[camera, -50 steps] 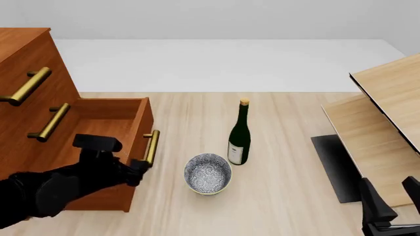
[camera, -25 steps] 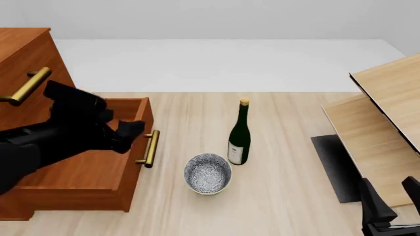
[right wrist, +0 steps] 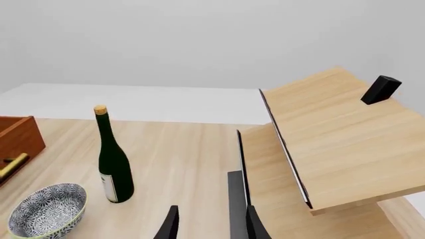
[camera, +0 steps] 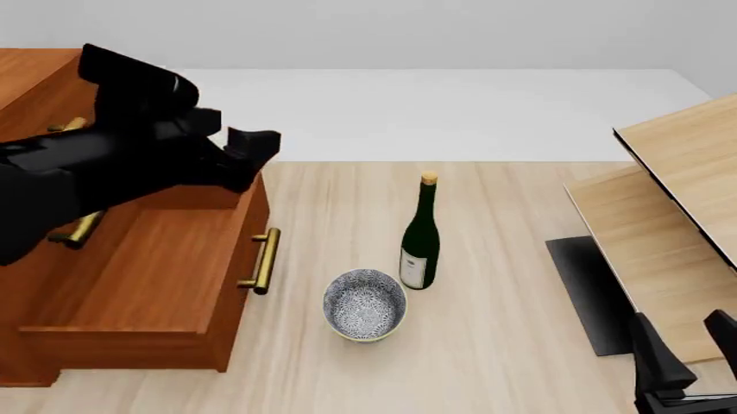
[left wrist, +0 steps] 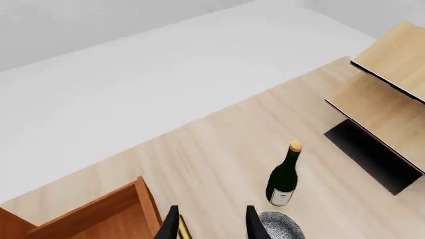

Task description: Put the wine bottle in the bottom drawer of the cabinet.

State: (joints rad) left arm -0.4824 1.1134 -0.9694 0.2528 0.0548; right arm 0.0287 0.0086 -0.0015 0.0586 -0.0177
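The wine bottle stands upright on the table, dark green with a gold cap and white label; it also shows in the left wrist view and the right wrist view. The cabinet stands at the left, partly hidden by my left arm. Its bottom drawer is pulled out and looks empty. My left gripper is open and empty, raised above the drawer's back corner, left of the bottle. My right gripper is open and empty low at the right, far from the bottle.
A patterned bowl sits just in front and left of the bottle. Pale wood shelves with a dark base panel fill the right side. A small black block lies on the upper shelf.
My left arm has lifted from the drawer's handle, up and back above the drawer. The drawer stays open. The bottle, bowl and right arm have not moved.
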